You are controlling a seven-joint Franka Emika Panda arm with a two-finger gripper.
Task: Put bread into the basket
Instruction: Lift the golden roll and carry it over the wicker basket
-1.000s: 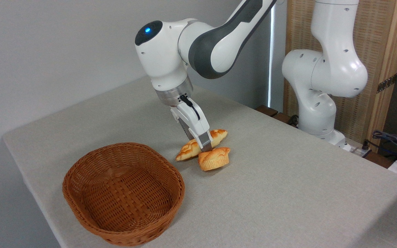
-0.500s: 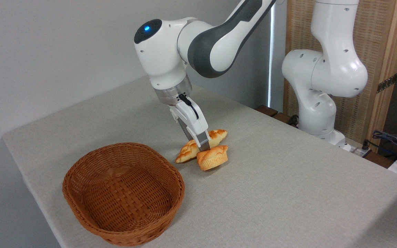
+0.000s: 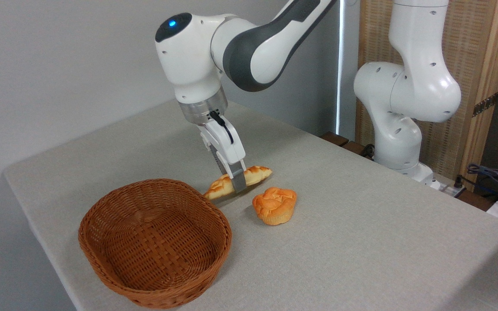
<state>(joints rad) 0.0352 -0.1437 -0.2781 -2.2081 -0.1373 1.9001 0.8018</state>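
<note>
The bread (image 3: 255, 174), a long golden braided loaf with pointed ends, hangs a little above the table, tilted with its left end lower. My gripper (image 3: 237, 183) is shut on its middle, one grey finger crossing the loaf's front. The loaf's left tip sits just past the back right rim of the basket (image 3: 102, 207), an oval brown wicker one that stands empty near the table's front left corner.
A small round orange muffin-shaped bun (image 3: 274, 205) stands upright on the grey table (image 3: 361, 242), right of the basket and below the loaf. The white base of my own arm stands at the table's back right, with cables (image 3: 491, 175) beside it.
My gripper has lifted the loaf off the table and carried it left toward the basket. The bun, which lay tipped against the loaf, now stands upright and apart.
</note>
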